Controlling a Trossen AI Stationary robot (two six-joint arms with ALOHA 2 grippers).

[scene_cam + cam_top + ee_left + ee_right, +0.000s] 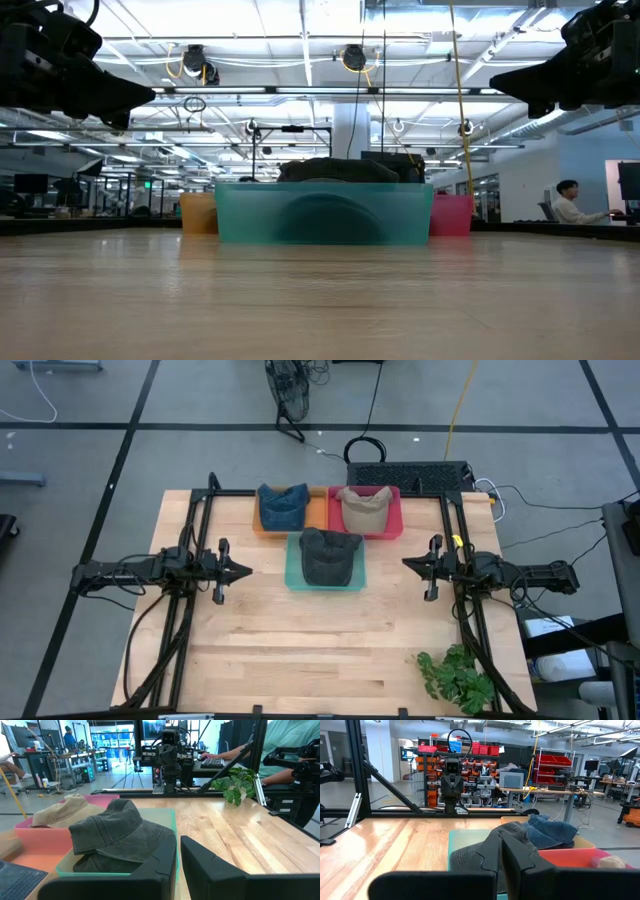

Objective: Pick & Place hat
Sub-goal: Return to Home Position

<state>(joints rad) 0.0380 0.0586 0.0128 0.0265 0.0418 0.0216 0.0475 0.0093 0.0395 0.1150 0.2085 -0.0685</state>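
Three hats lie in three trays at the table's far middle. A dark grey hat [328, 555] sits crown up in a teal tray [294, 582]. A blue hat [282, 507] lies in an orange tray [316, 510], and a tan hat [365, 508] lies in a pink tray [395, 520]. My left gripper [245, 570] hangs level to the left of the teal tray, shut and with nothing in it. My right gripper [405, 563] hangs level to its right, also shut and holding nothing. Both point at the grey hat [120, 832] from opposite sides, above the table.
A green plant [455, 678] lies at the near right corner. A black keyboard-like unit [410, 475] sits past the far edge behind the pink tray. Bare wood stretches from the trays to the near edge. A person [570, 205] sits in the room beyond.
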